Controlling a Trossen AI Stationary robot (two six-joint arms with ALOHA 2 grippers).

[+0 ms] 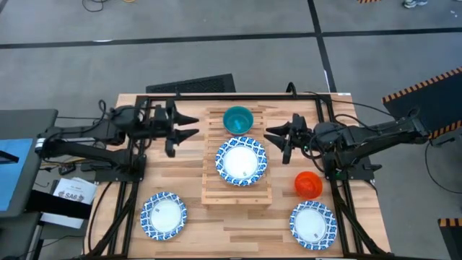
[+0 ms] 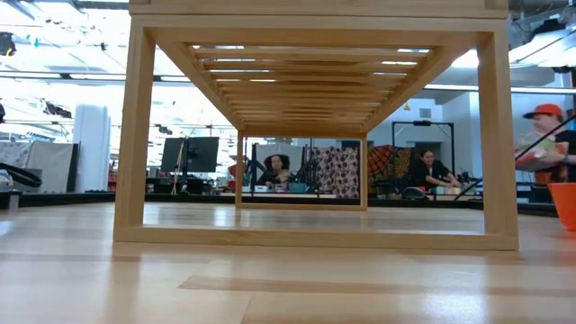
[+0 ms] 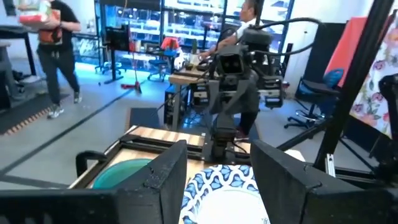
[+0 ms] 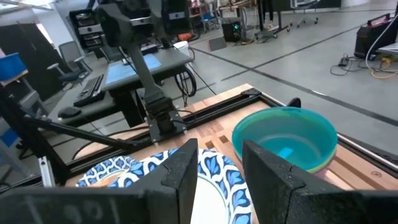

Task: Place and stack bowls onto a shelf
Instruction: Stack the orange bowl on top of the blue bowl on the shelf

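Observation:
The shelf (image 1: 238,189) of pale slats stands mid-table. On its far part sits a teal bowl (image 1: 237,119), with a yellow-green rim (image 4: 323,165) showing under it. On its middle rests a wide blue-rimmed plate (image 1: 241,161). Two more blue-rimmed plates lie on the table, near left (image 1: 163,215) and near right (image 1: 313,224). A red bowl (image 1: 308,185) stands right of the shelf. My left gripper (image 1: 189,128) hovers open at the shelf's left edge, and my right gripper (image 1: 273,135) hovers open at its right edge. They face each other above the bowls and plates.
A black frame (image 1: 325,108) borders the tabletop, with arm mounts at both sides. The low view looks through the shelf's open frame (image 2: 135,135) and catches the red bowl (image 2: 565,202) at its right edge. People sit and walk in the room beyond the table.

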